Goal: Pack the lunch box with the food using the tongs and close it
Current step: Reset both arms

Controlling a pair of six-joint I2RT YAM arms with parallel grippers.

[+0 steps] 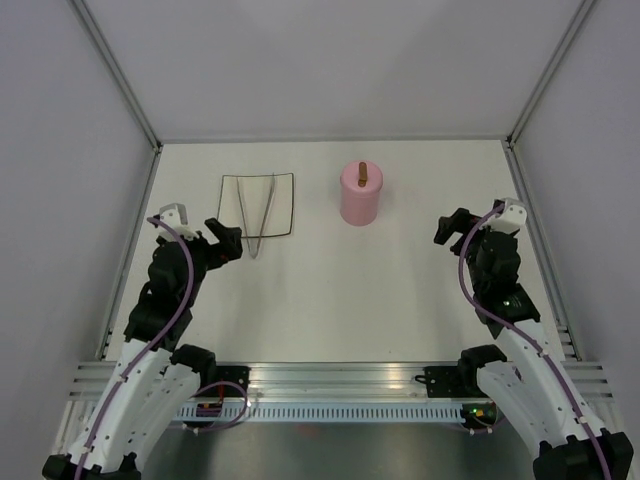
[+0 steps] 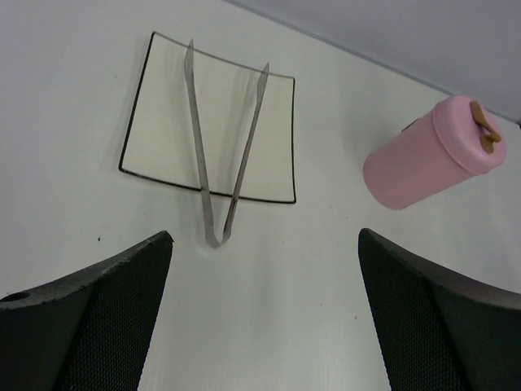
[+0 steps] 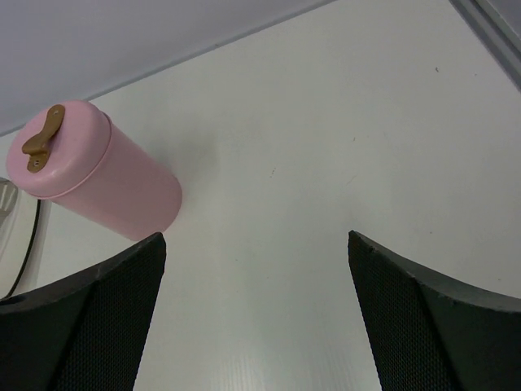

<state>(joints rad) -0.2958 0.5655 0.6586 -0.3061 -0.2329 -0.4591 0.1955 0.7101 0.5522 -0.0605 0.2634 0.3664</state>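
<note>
The pink lunch box (image 1: pixel 358 203) stands upright at the back centre with its lid and brown handle (image 1: pixel 362 173) on. The silver tongs (image 1: pixel 262 215) lie across the white black-rimmed plate (image 1: pixel 235 200), their joined end pointing toward the arms. No food shows in any view. My left gripper (image 1: pixel 226 240) hovers open just near-left of the plate, with the tongs (image 2: pixel 220 155), plate (image 2: pixel 163 122) and lunch box (image 2: pixel 415 163) ahead of it (image 2: pixel 264 235). My right gripper (image 1: pixel 450 232) is open and empty, right of the lunch box (image 3: pixel 106 179), over bare table (image 3: pixel 256 235).
Grey walls with metal posts enclose the white table on three sides. A metal rail (image 1: pixel 330 378) runs along the near edge between the arm bases. A sliver of the plate's rim (image 3: pixel 24 248) shows at the left edge of the right wrist view.
</note>
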